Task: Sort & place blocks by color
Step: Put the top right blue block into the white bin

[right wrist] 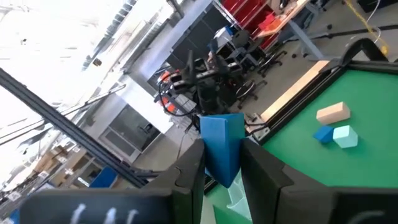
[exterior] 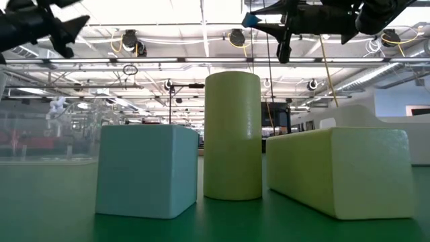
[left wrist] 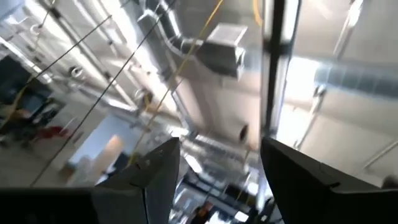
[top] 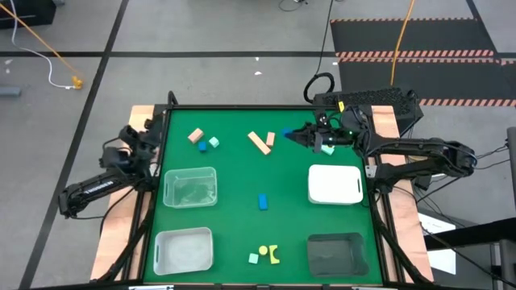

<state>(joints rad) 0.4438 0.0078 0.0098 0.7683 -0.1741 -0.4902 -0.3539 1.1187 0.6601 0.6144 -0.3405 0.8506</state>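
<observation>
My right gripper [top: 292, 134] hovers over the far middle of the green table, shut on a blue block [right wrist: 221, 146]; the low view shows it high up [exterior: 263, 27]. My left gripper [left wrist: 217, 180] is open and tipped up toward the ceiling at the table's left edge [top: 133, 143], holding nothing. Loose blocks lie flat on the table: a tan [top: 194, 135], a blue [top: 203, 147] and a teal one [top: 214, 142] at the far left, two tan bars [top: 260, 142] in the far middle, a blue one [top: 263, 201] in the centre, and yellow-green and teal ones [top: 268, 254] at the near edge. My right gripper pinches the blue block's two opposite faces [right wrist: 219, 163] between its two fingers. The fingers lie about level and come from the table's right side. The block's free end sticks out past the fingertips, and the block is lifted clear of the table.
A clear tray [top: 190, 187] and a whitish tray [top: 184, 248] stand on the left, a white tray [top: 334, 184] and a dark tray [top: 337, 254] on the right. A light teal piece [top: 327, 149] shows under my right hand. Green table shows between the trays.
</observation>
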